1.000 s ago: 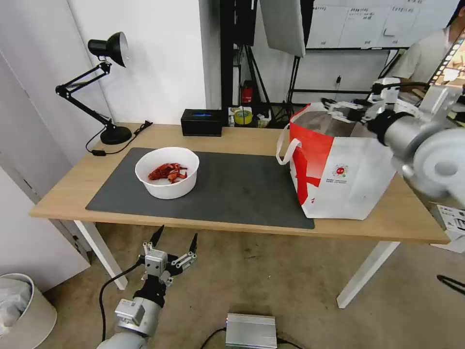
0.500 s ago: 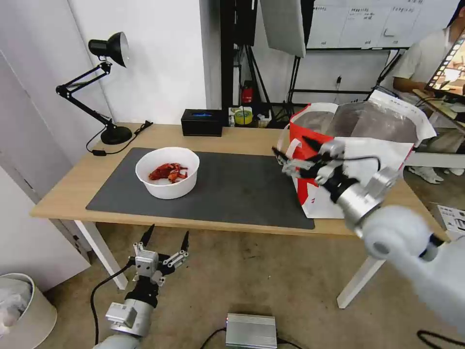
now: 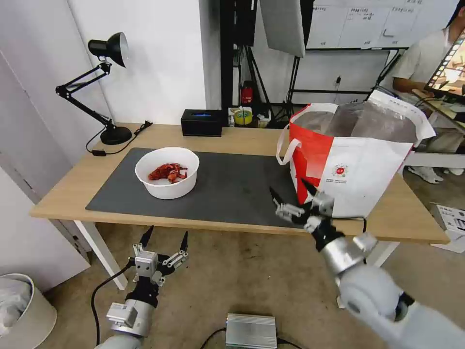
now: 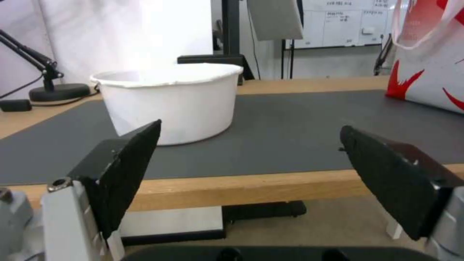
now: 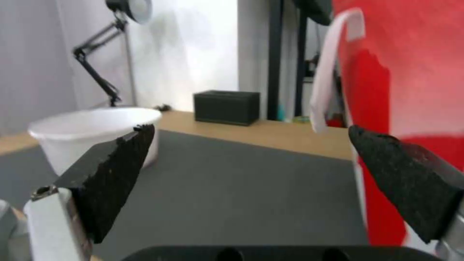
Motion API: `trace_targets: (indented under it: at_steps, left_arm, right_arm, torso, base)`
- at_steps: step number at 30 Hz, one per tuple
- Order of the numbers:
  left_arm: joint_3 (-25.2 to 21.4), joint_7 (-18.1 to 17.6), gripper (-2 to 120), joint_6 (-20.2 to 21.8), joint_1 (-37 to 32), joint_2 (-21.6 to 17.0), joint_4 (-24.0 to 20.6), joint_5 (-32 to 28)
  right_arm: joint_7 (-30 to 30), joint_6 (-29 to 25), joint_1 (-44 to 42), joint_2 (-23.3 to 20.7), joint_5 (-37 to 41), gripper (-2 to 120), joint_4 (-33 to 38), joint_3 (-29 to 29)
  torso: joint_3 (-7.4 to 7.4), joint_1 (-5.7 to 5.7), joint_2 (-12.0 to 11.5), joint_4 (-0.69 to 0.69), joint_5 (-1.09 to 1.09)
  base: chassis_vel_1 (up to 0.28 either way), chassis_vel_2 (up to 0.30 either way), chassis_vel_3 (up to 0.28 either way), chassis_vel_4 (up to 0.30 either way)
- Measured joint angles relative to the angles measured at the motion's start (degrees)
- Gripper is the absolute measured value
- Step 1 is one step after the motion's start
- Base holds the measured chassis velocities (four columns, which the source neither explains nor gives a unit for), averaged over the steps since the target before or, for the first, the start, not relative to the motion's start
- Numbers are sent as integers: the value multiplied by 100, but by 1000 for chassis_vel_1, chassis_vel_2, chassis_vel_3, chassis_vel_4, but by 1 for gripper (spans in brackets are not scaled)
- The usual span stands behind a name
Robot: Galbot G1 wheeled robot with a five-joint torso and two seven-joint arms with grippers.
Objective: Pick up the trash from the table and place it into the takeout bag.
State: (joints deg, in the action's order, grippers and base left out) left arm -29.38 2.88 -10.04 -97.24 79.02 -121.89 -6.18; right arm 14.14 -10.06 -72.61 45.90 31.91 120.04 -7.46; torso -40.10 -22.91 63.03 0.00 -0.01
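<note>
Bowl (image 3: pixel 167 173) sits left of centre on the desk (image 3: pixel 242 138), bag (image 3: pixel 351 167) at right. Right claw (image 3: pixel 295 198), wide and empty, hovers lower centre; left claw (image 3: pixel 163 240) wide, bottom left. Looks like bowl's next, needs a reach left.

The bowl (image 3: pixel 167 173) before me is white with red scraps (image 3: pixel 167 171) inside, on a dark grey mat (image 3: pixel 227 189) over the light wooden tabletop (image 3: pixel 72 184). The bag (image 3: pixel 348 167) is white with a red panel, silver lining and a small red logo. My hands have black fingers (image 4: pixel 128 170).
</note>
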Motion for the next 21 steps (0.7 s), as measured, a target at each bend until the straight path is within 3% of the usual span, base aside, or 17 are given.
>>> trace_targets:
  at_steps: [10,21]
  left_arm:
    - [29,-1,100,9,-19,30,15,19]
    - [29,-2,100,0,-32,42,0,20]
  right_arm:
    - [309,-330,-657,396,-842,100,-257,-22]
    - [376,-338,-773,373,-885,100,-166,-104]
  torso:
    - [0,0,0,0,1]
    - [-1,0,0,0,0]
  base:
    - [0,0,0,0]
    - [0,0,0,0]
